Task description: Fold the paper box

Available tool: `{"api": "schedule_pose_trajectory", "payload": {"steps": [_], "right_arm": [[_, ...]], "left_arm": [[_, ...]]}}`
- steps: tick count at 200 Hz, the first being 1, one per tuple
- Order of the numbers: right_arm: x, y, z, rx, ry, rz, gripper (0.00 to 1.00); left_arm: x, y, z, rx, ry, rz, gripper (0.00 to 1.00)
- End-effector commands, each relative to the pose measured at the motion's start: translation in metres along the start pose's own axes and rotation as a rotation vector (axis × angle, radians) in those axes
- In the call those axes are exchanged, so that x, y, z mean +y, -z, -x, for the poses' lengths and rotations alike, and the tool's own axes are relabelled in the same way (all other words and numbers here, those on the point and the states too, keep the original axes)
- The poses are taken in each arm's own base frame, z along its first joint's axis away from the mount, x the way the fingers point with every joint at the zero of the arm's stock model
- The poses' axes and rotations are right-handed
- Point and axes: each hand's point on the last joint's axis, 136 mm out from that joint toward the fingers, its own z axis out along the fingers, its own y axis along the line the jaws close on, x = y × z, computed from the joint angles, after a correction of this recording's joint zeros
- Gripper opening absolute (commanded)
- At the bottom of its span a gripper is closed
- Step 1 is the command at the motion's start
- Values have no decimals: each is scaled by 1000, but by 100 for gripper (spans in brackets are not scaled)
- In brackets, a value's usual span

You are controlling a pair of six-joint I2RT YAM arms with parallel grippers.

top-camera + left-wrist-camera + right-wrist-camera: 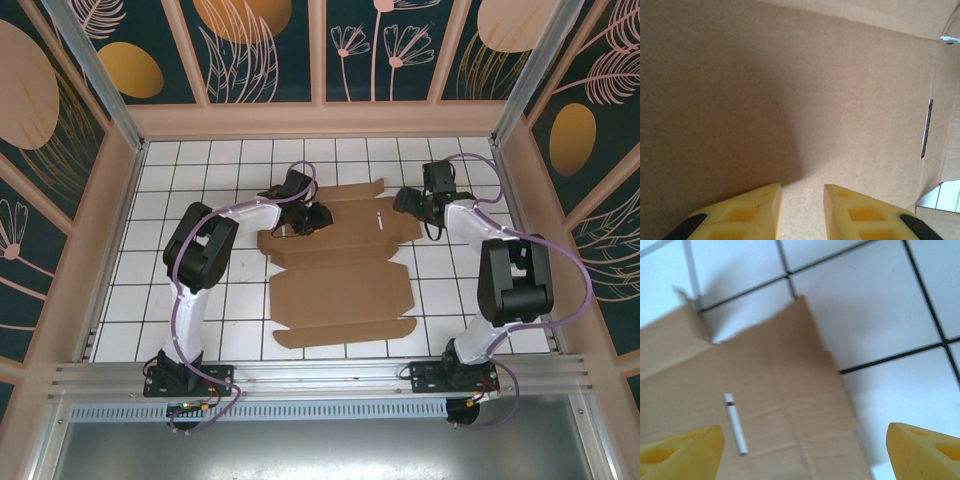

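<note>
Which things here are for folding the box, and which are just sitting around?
For the job:
paper box
left gripper
right gripper

Just there:
white tiled table
flower-painted walls

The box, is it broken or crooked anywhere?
Nothing looks torn. The box lies flat but a bit crooked to the tiles, and one small corner flap sticks up.

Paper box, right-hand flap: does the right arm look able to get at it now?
Probably yes: the right end effector hangs open just over the paper box edge, nothing between.
</note>
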Motion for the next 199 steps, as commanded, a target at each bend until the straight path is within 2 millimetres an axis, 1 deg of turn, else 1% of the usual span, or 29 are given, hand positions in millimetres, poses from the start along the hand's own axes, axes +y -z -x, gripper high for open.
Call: {"api": "schedule_pose_trajectory", "payload": {"steps": [1, 17, 21, 30, 48, 70, 88, 111, 140, 157, 175, 199], "right_arm": [[-22, -14, -7, 49, 35, -96, 85], [-17, -23, -10, 72, 46, -55, 84], [-11, -25, -11, 80, 48, -15, 84], [-3, -28, -14, 93, 53, 38, 82], [5, -33, -14, 114, 60, 66, 76], [8, -33, -12, 111, 73, 77, 65], [13, -29, -11, 107, 79, 105, 55], [25, -24, -11, 103, 84, 156, 48], [53, -15, -19, 129, 82, 307, 48], [67, -12, -23, 146, 104, 358, 51], [71, -17, -28, 175, 105, 369, 54], [67, -31, -37, 213, 99, 353, 56]], "left_arm": [[26, -13, -1, 5, -3, 73, 30], [32, -18, -3, 19, -8, 82, 30], [34, -19, -3, 21, -10, 85, 30], [37, -20, -3, 21, -16, 91, 30], [41, -21, -2, 20, -26, 105, 30], [41, -22, -2, 25, -34, 105, 30], [41, -22, -1, 23, -36, 106, 30], [43, -23, -1, 24, -33, 107, 30], [43, -22, 0, 24, -34, 106, 30], [43, -23, 0, 26, -34, 105, 31], [45, -24, -1, 27, -35, 108, 30], [47, -25, -2, 31, -35, 111, 31]]}}
